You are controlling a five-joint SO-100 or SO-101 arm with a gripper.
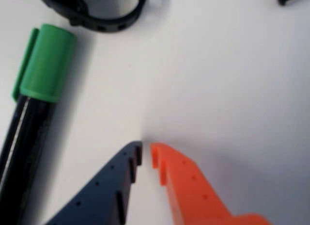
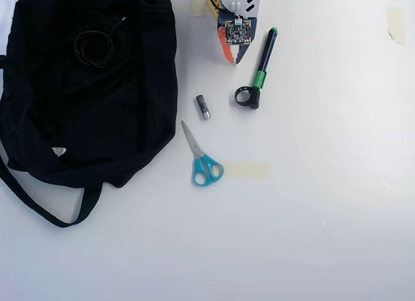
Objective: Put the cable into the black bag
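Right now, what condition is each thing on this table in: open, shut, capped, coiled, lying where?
gripper: shut, holding nothing, above bare table.
cable: coiled, lying on the black bag.
black bag: spread flat, strap trailing.
pen: green cap on, lying flat.
scissors: shut, lying flat.
battery: lying on its side.

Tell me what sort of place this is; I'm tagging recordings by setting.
Probably a desk or hobby bench set up for robot trials: a plain white table with tape scraps, everyday items laid out such as blue-handled scissors and a black bag, and the arm's gripper.
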